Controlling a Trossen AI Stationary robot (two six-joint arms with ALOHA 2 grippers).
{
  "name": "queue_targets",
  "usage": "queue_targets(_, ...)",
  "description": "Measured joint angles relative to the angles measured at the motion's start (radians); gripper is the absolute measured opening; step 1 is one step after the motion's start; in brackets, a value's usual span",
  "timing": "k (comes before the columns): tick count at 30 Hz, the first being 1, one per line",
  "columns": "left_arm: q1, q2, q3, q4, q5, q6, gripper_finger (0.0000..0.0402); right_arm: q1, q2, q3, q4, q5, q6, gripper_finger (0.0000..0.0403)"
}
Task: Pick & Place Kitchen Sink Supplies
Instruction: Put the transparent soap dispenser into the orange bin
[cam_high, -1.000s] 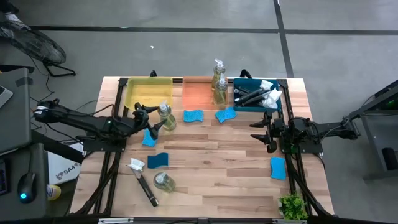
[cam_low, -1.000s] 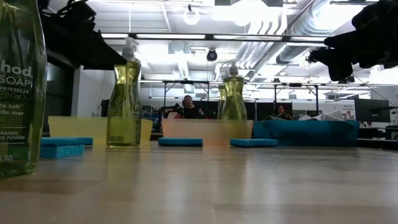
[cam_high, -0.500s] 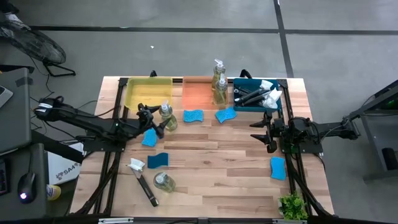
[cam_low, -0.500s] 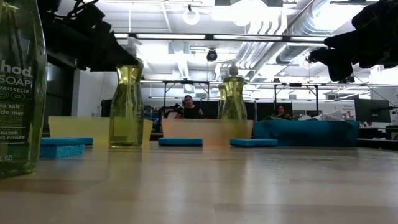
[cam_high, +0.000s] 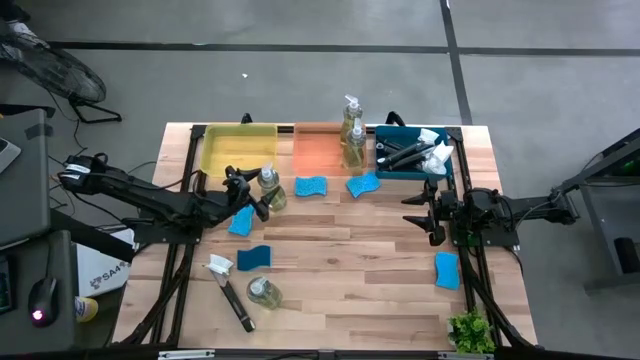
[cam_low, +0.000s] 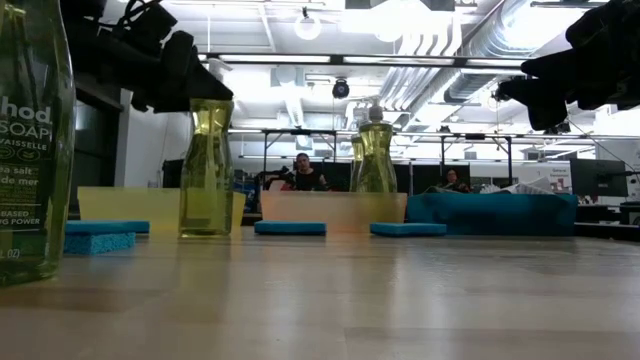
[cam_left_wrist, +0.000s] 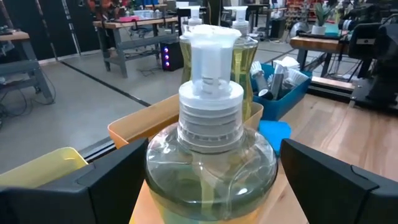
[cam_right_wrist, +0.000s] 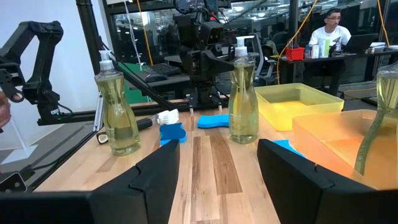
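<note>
- High view: the left gripper is at the pump bottle just in front of the yellow tray on the bench. Two more bottles stand at the orange tray. Brushes lie in the blue tray. Sponges are scattered on the bench; a brush and a fourth bottle lie near the front. The right gripper waits in front of the blue tray.
- Low view: the left gripper sits over the bottle's top, hiding the pump.
- Left wrist view: the fingers stand wide on either side of the bottle, apart from it.
- Right wrist view: the fingers are partly open, holding nothing.
</note>
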Motion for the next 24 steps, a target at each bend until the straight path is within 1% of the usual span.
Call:
queue_targets(8, 0.0, 0.0, 0.0, -0.004, 0.001, 0.0, 0.035, 0.0, 0.0, 0.0, 0.0, 0.0, 0.0, 0.021)
queue_targets(10, 0.0, 0.0, 0.0, -0.007, 0.0, -0.001, 0.0338, 0.0, 0.0, 0.0, 0.0, 0.0, 0.0, 0.021)
queue_targets(16, 0.0, 0.0, 0.0, -0.011, 0.001, -0.009, 0.0284, 0.0, 0.0, 0.0, 0.0, 0.0, 0.0, 0.021)
queue_targets(24, 0.0, 0.0, 0.0, -0.012, 0.001, -0.008, 0.0292, 0.0, 0.0, 0.0, 0.0, 0.0, 0.0, 0.021)
